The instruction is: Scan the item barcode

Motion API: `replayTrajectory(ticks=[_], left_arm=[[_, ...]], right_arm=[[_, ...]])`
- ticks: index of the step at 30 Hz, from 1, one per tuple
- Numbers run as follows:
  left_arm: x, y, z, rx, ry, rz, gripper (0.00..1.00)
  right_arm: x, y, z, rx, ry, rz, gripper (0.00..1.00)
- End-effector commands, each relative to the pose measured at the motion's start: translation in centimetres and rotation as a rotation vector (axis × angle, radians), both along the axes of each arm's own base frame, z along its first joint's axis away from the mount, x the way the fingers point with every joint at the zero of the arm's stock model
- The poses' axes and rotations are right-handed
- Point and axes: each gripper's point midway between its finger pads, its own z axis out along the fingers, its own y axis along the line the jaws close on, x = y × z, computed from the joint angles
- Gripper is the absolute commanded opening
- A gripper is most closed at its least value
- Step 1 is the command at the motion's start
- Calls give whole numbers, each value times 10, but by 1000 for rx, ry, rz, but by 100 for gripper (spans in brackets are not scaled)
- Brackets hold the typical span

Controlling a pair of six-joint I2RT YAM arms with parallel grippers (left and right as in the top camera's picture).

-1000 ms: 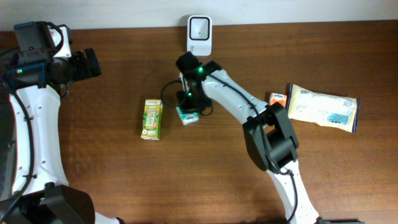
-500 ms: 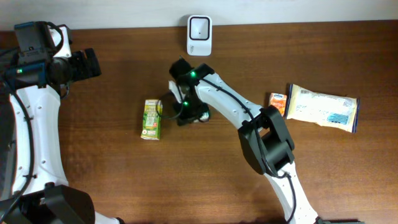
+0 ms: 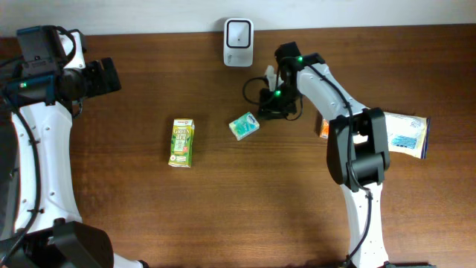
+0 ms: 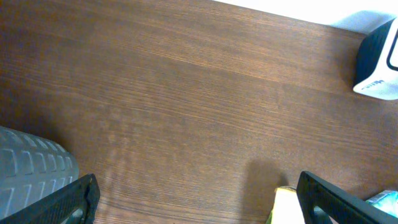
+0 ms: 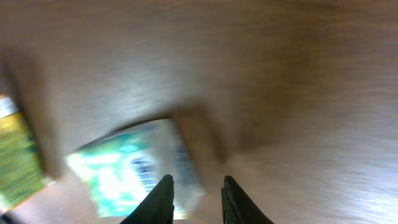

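Two grippers hover: right gripper (image 5: 198, 188), arm stretched beside scanner (image 3: 238, 33), narrowly parted, empty, near packet (image 3: 244, 126); left gripper (image 4: 199, 202) spread wide, empty.

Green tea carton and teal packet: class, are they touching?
Apart. The overhead view shows bare table between the green tea carton and the teal packet.

Camera layout: one fixed overhead, two wrist-mounted.
The overhead view looks straight down on the whole wooden table (image 3: 223, 208). The left wrist view looks obliquely across the tabletop from nearby, sharing the scanner (image 3: 238, 32) and a corner of the green carton (image 3: 181, 142). The right wrist view, close and blurred, shares the teal packet (image 3: 244, 126) and the carton.
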Motion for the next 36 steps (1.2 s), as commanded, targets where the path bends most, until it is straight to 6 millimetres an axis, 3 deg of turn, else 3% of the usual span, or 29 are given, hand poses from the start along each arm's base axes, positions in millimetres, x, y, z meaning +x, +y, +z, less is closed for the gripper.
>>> replayTrajectory(ticks=[1, 3, 6, 14, 22, 28, 30, 33, 36], left_arm=[[1, 3, 7, 2, -16, 13, 99], [1, 3, 7, 2, -16, 13, 99], [1, 3, 7, 2, -16, 13, 99], [1, 3, 7, 2, -16, 13, 99], [1, 3, 7, 2, -16, 13, 99], [1, 3, 7, 2, -16, 13, 99], [1, 3, 7, 2, -16, 13, 99], [1, 3, 7, 2, -16, 13, 99], [1, 3, 7, 2, -16, 13, 99]], right_arm=[[5, 46, 50, 113, -99, 72, 27], [29, 50, 68, 58, -217, 50, 32], [40, 62, 73, 55, -289, 64, 35], [-8, 124, 28, 11, -193, 173, 36], [-12, 104, 11, -183, -196, 122, 35], [-35, 98, -7, -225, -110, 130, 35], [-42, 82, -4, -253, -61, 129, 35], [-39, 57, 15, -263, -48, 120, 35], [-27, 53, 74, -125, -146, 180, 35]])
